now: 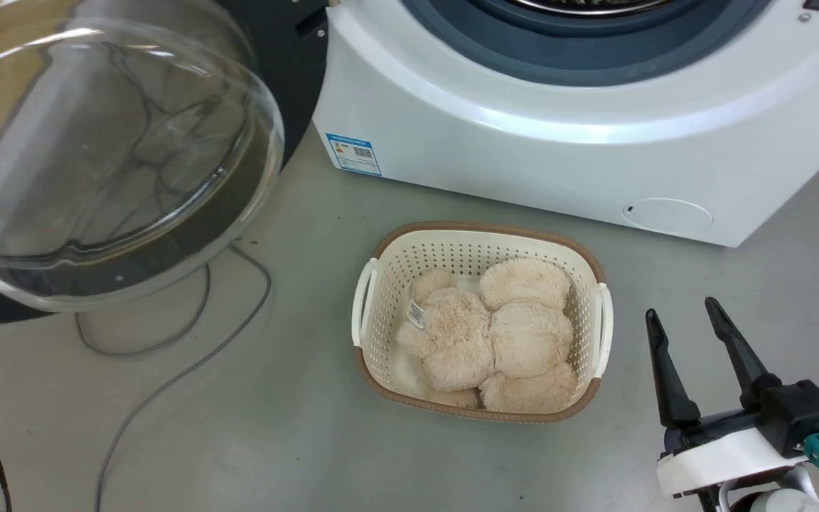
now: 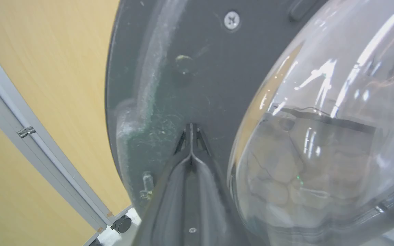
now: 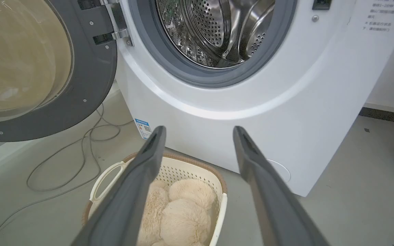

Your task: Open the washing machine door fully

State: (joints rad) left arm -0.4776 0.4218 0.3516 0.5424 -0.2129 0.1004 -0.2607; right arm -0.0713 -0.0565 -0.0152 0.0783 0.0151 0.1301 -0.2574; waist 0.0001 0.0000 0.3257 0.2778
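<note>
The left gripper [image 2: 191, 133] is closed tight, its 2 fingers met at the matte inner rim of the 1 washing machine door [image 2: 183, 68], beside the glass bowl. The right gripper [image 1: 680, 307] is spread wide and holds nothing. The door is swung out left of the 1 washing machine [image 1: 523, 142]. 1 basket [image 1: 488, 229] is set on the floor before it.

A pale perforated laundry basket [image 1: 484, 228] with a brown rim and white side handles sits on the grey floor [image 1: 296, 441]. A fluffy cream plush toy [image 1: 502, 334] lies inside it, a small tag [image 1: 417, 313] showing at its edge. Thin grey cables [image 1: 189, 366] loop across the floor nearby. A wooden wall panel [image 2: 46, 68] is crossed by a grey metal bar [image 2: 29, 135], with what looks like a small caster [image 2: 121, 224] below.
</note>
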